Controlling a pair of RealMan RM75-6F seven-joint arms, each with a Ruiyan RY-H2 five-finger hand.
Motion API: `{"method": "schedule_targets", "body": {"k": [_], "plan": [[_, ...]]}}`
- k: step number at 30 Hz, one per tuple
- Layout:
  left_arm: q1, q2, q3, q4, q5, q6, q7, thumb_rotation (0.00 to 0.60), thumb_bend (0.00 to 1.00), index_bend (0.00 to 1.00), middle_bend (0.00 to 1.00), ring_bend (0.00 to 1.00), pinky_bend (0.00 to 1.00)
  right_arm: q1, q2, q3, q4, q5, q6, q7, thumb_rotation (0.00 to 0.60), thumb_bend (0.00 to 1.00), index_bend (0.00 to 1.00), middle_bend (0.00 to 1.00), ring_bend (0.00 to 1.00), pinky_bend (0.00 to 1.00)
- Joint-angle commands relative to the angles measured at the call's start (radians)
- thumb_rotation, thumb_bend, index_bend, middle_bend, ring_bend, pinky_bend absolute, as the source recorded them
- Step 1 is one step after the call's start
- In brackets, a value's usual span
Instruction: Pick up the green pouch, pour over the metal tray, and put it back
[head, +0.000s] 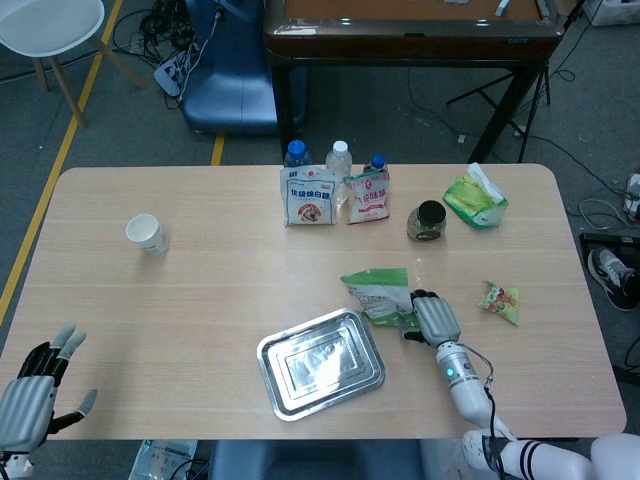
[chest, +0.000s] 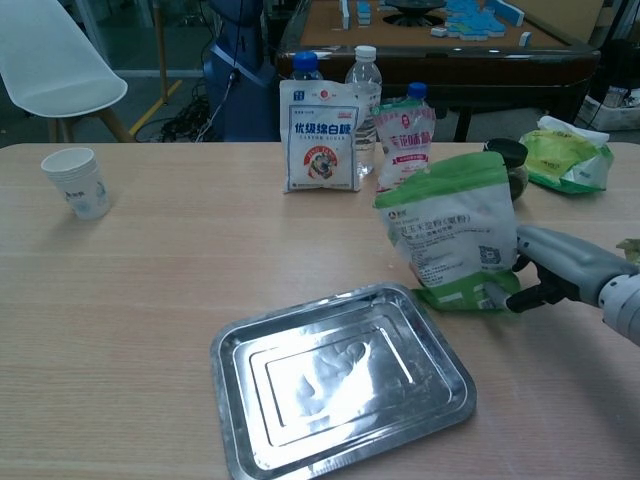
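My right hand grips the green pouch by its right side and lower edge. The pouch rests on the table and leans a little to the left, its top tipped toward the metal tray. The tray lies empty and skewed in front of the pouch, to its left. My left hand hangs at the table's near left corner with fingers spread, holding nothing; the chest view does not show it.
A white-blue bag, a pink pouch and bottles stand at the back. A dark jar, a green bag, a snack packet and a paper cup stand around.
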Motion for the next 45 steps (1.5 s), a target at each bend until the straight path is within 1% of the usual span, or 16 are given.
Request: {"method": "schedule_targets", "body": {"k": [1,5,10,12,14,21,24,26,28,31,36,37,39,42,45], "plan": [[-0.001,-0.001,0.001,0.001,0.000,-0.002,0.001,0.600,0.28,0.10,0.03,0.12,0.06,0.004,-0.004,0.001,0.015,-0.016,0.009,0.003,0.600,0.60,0.42,0.41,0.27,0.27],[-0.005,-0.002,0.002,-0.002,0.001,-0.011,0.006,0.600,0.28,0.10,0.03,0.12,0.06,0.010,-0.012,-0.005,0.048,-0.042,0.012,0.013,0.600,0.65,0.50,0.46,0.33,0.33],[-0.005,-0.002,0.004,-0.003,-0.002,-0.016,0.012,0.600,0.28,0.11,0.02,0.12,0.06,0.005,-0.027,-0.021,0.091,-0.083,0.034,0.036,0.600,0.66,0.56,0.51,0.39,0.38],[-0.005,-0.002,0.004,-0.004,-0.004,-0.017,0.014,0.600,0.28,0.11,0.02,0.12,0.06,0.000,-0.038,-0.025,0.113,-0.101,0.049,0.061,0.600,0.66,0.58,0.53,0.40,0.40],[-0.006,-0.002,0.004,-0.006,-0.003,-0.019,0.018,0.600,0.28,0.11,0.02,0.12,0.06,-0.007,-0.057,-0.032,0.156,-0.138,0.080,0.112,0.600,0.66,0.60,0.54,0.42,0.42],[-0.012,0.001,0.000,-0.016,-0.005,-0.026,0.036,0.600,0.28,0.11,0.02,0.12,0.06,-0.005,-0.111,-0.062,0.310,-0.267,0.184,0.265,0.600,0.66,0.64,0.57,0.45,0.44],[-0.014,0.002,-0.001,-0.019,-0.005,-0.028,0.044,0.600,0.28,0.11,0.02,0.12,0.06,0.005,-0.118,-0.073,0.347,-0.315,0.221,0.314,0.600,0.66,0.64,0.58,0.46,0.44],[-0.015,0.003,-0.002,-0.023,-0.005,-0.028,0.049,0.600,0.28,0.11,0.02,0.12,0.06,0.014,-0.108,-0.081,0.347,-0.346,0.239,0.333,0.600,0.66,0.64,0.58,0.46,0.44],[-0.016,0.006,-0.002,-0.026,-0.004,-0.028,0.053,0.600,0.28,0.11,0.02,0.12,0.06,0.027,-0.085,-0.092,0.326,-0.373,0.244,0.338,0.600,0.66,0.64,0.58,0.46,0.44],[-0.017,0.012,-0.003,-0.033,-0.002,-0.026,0.059,0.600,0.28,0.11,0.02,0.12,0.06,0.055,-0.014,-0.108,0.248,-0.411,0.226,0.324,0.600,0.66,0.65,0.59,0.47,0.45],[-0.016,0.017,0.000,-0.042,0.002,-0.025,0.066,0.600,0.28,0.11,0.02,0.12,0.06,0.116,0.126,-0.113,0.083,-0.458,0.171,0.214,0.600,0.68,0.67,0.60,0.48,0.46],[-0.016,0.017,0.000,-0.042,0.003,-0.025,0.066,0.600,0.28,0.11,0.02,0.12,0.06,0.122,0.141,-0.113,0.062,-0.458,0.159,0.200,0.600,0.68,0.67,0.61,0.49,0.46],[-0.017,0.019,0.001,-0.046,0.006,-0.025,0.069,0.600,0.28,0.11,0.02,0.12,0.06,0.155,0.198,-0.109,-0.006,-0.465,0.113,0.138,0.600,0.69,0.67,0.61,0.50,0.46],[-0.015,0.021,0.002,-0.050,0.011,-0.020,0.069,0.600,0.28,0.11,0.02,0.12,0.06,0.222,0.289,-0.104,-0.108,-0.474,0.006,0.042,0.600,0.69,0.68,0.62,0.51,0.47],[-0.014,0.025,0.003,-0.053,0.013,-0.017,0.070,0.600,0.28,0.11,0.02,0.12,0.06,0.268,0.344,-0.098,-0.177,-0.465,-0.079,-0.042,0.600,0.69,0.69,0.63,0.51,0.48]]}}
